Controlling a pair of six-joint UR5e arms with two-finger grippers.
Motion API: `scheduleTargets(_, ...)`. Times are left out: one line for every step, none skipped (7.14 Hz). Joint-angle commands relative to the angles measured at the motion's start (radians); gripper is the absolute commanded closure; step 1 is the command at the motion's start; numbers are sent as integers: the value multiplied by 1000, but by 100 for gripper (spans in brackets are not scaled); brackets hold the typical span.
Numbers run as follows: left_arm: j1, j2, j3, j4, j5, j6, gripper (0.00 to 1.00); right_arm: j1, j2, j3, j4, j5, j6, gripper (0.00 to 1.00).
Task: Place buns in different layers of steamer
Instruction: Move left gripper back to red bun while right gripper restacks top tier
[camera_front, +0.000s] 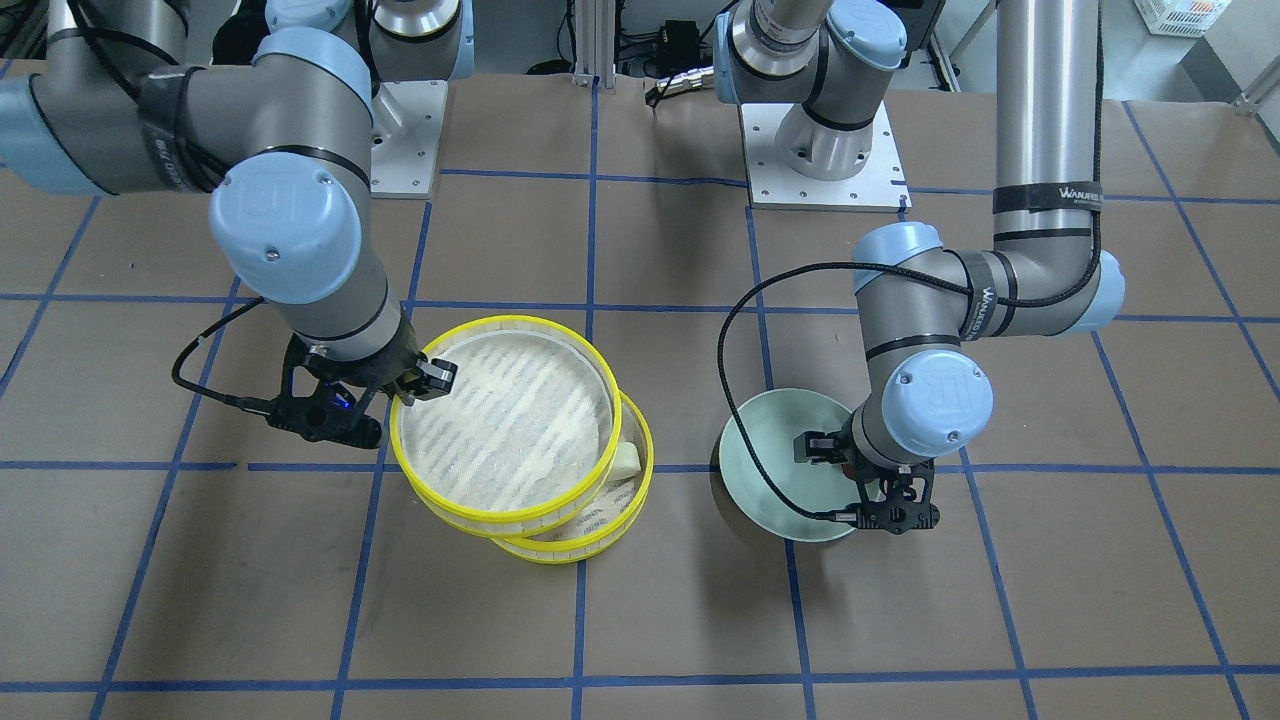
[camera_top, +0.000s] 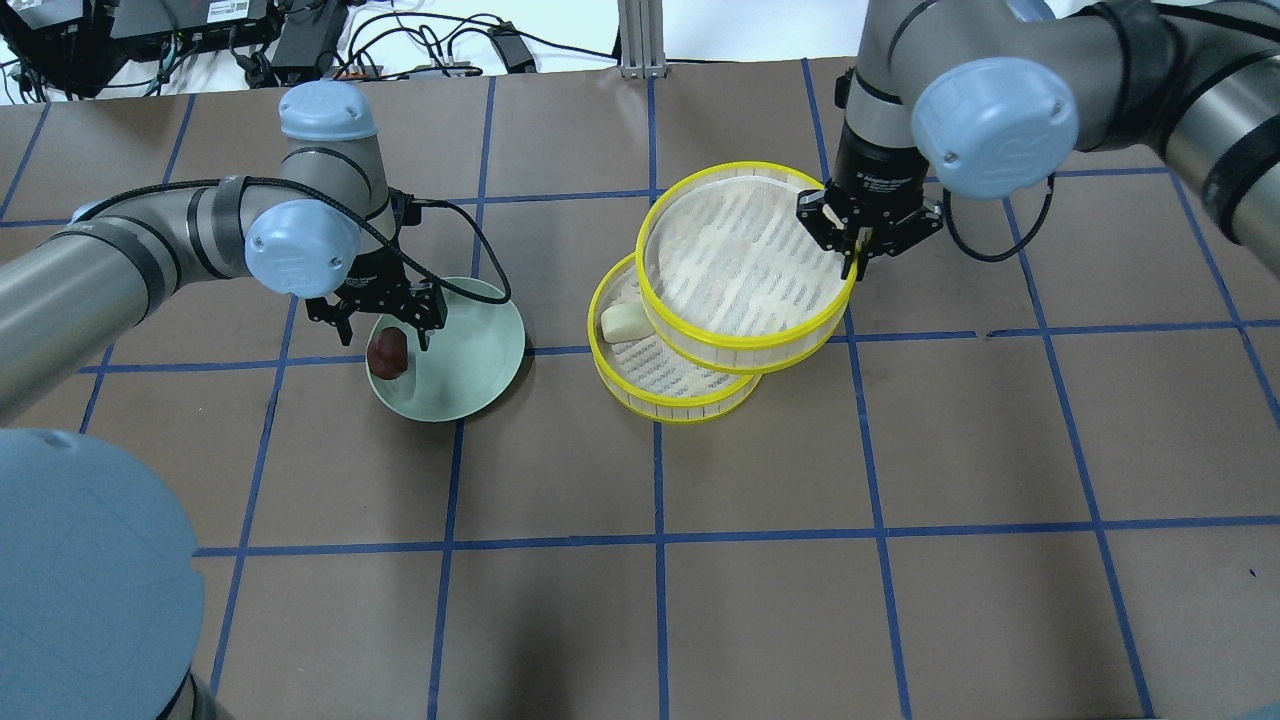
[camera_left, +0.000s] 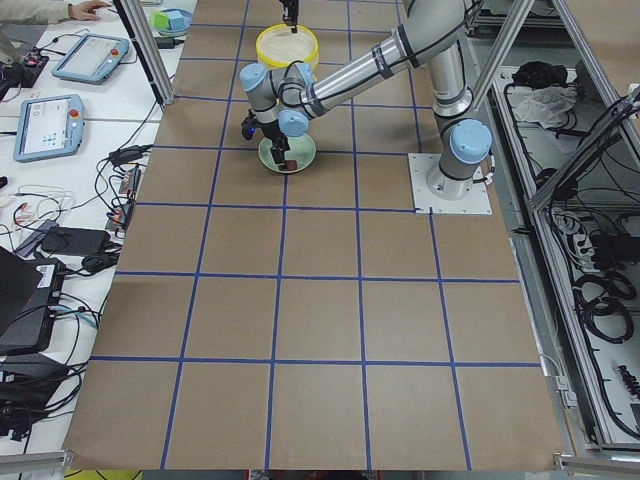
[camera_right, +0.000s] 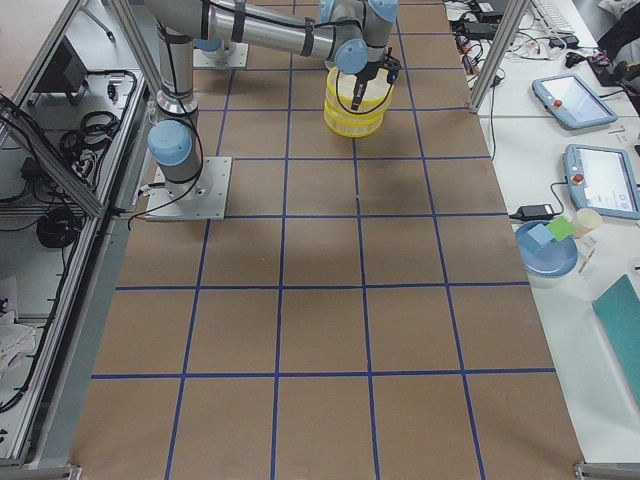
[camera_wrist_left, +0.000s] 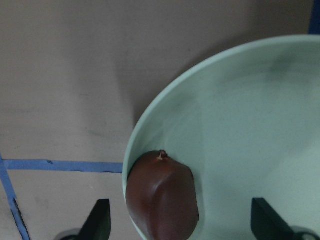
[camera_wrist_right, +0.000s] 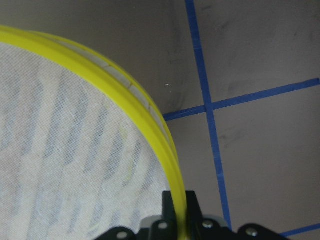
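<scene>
The right gripper (camera_top: 853, 260) clamped the upper steamer layer (camera_top: 740, 262) rim at 3 o'clock overhead; the left gripper (camera_top: 383, 335), jaws apart, straddled the brown bun (camera_top: 388, 355).

The upper tray (camera_top: 740, 260) covers most of the lower tray (camera_top: 665, 372) and part of the cream bun (camera_top: 622, 322). The left wrist view cuts off the brown bun (camera_wrist_left: 161, 200) at its bottom edge and the green plate (camera_wrist_left: 240, 100) at its right.
</scene>
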Motion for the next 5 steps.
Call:
scheduleTargets(0,-13,-4,7,-2,3,6,28,47,0,-42,1,28,100)
scheduleTargets(0,-14,-2,7,-2,2,6,30,55,3,-44,6,38,100)
scheduleTargets(0,-13,-4,7,0,3,9,30,62,3,-73,10,41,100)
scheduleTargets(0,-13,-4,7,-3,2,21,42,73,2,-76,7,42,100)
scheduleTargets(0,-13,-4,7,-3,3,62,54,75,2,-81,9,57,100)
